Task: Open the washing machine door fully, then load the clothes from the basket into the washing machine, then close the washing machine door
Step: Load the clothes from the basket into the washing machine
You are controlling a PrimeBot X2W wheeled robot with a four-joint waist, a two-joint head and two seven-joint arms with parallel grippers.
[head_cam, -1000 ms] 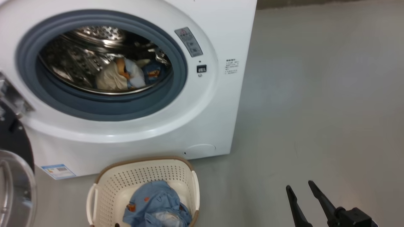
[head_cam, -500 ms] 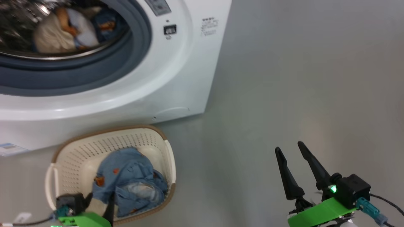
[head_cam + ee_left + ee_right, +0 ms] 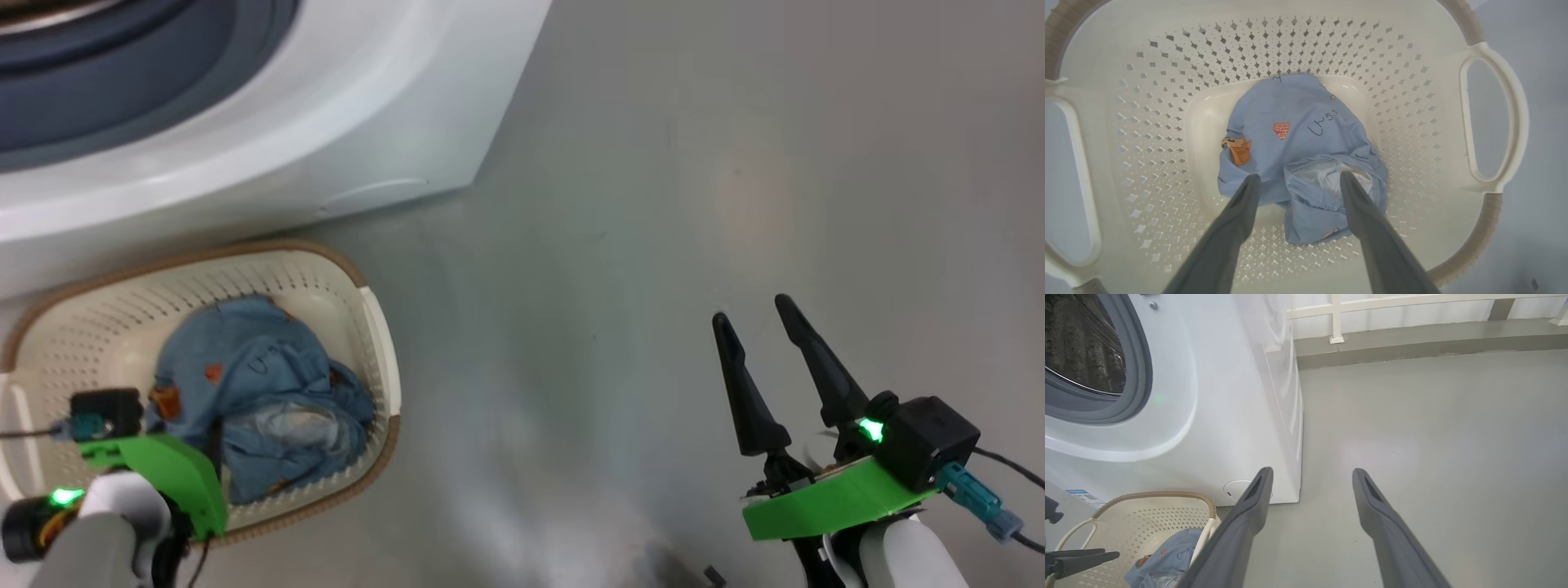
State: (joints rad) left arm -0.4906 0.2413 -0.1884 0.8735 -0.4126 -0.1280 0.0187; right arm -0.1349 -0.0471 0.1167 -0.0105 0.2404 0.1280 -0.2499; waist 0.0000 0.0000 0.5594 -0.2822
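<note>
The white washing machine fills the upper left, its grey gasket ringing the open drum. The washing machine door is out of view. In front of it on the floor stands the cream basket, holding light-blue clothes with orange motifs. My left gripper hangs over the basket, fingers pointing down. In the left wrist view it is open, its tips well above the clothes with nothing between them. My right gripper is open over bare floor, well right of the basket.
Grey floor stretches to the right of the machine. A low grey kerb with a white railing runs along the back. The basket's white side handle is at the right in the left wrist view.
The head camera has tilted down, so the drum has slid out of the top of the view. My left gripper has come into view over the basket. Both grippers have stayed open.
</note>
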